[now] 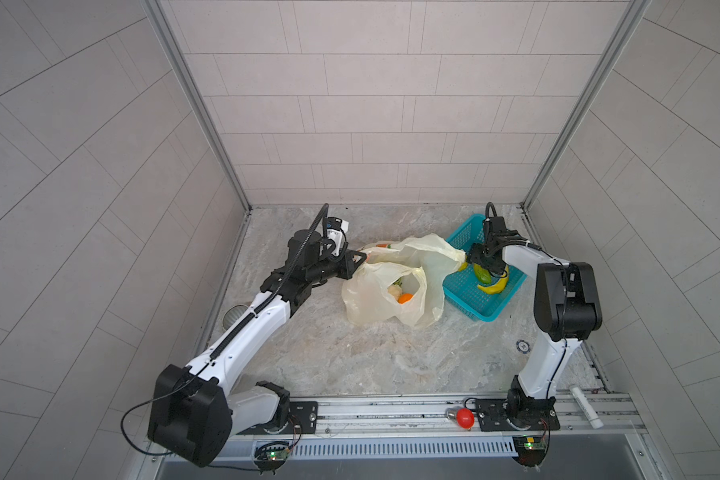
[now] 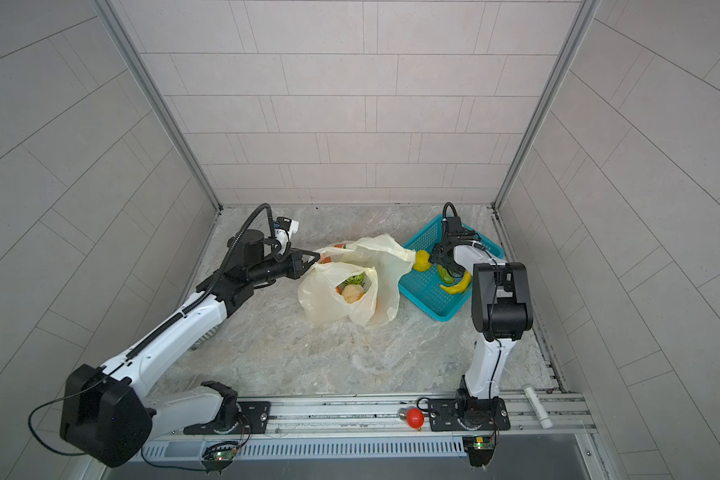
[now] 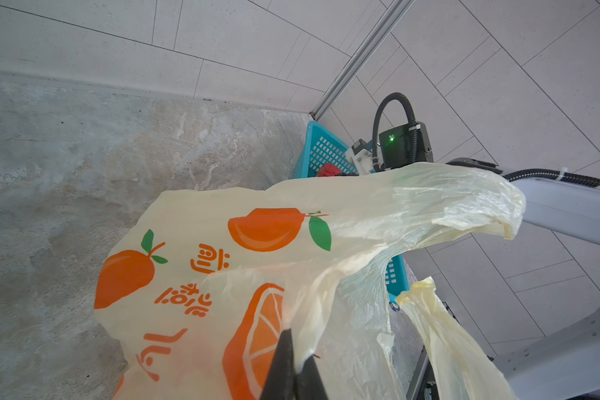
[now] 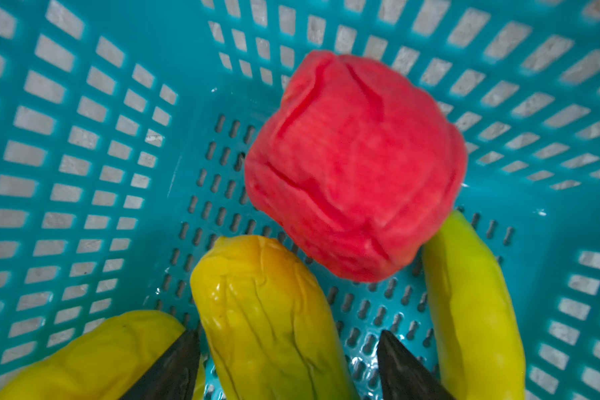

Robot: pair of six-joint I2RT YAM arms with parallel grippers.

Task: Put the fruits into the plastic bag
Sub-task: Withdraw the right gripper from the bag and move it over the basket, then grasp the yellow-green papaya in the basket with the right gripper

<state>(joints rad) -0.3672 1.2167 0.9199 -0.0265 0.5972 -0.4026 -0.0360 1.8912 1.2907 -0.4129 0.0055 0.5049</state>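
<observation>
**A:** Where is the plastic bag (image 1: 375,305)?

**B:** In the middle of the surface (image 1: 350,361), with its mouth open toward the overhead camera in both top views. Inside lie an orange fruit (image 1: 405,297), a whitish fruit (image 1: 393,290) and a bumpy green ball (image 2: 355,278).

**A:** And the left pincer (image 3: 297,349)?

**B:** At the bag's ten o'clock, closed tight, pinching the printed film.

**A:** The other fruits?

**B:** In the teal basket (image 1: 466,297) at the bag's three o'clock; a flap of the bag lies against its rim. The green oblong (image 4: 267,311) sits near the centre, with the banana (image 1: 495,286) just beside it at four o'clock. The yellow lemon-like one (image 2: 422,259) is by the basket's ten o'clock rim. The bumpy red ball (image 4: 354,166) shows only in the wrist views.

**A:** Right pincer (image 4: 288,334)?

**B:** Down in the basket, jaws spread wide, one finger on each side of the green oblong. It grips nothing, and a gap shows beside one finger.
</observation>
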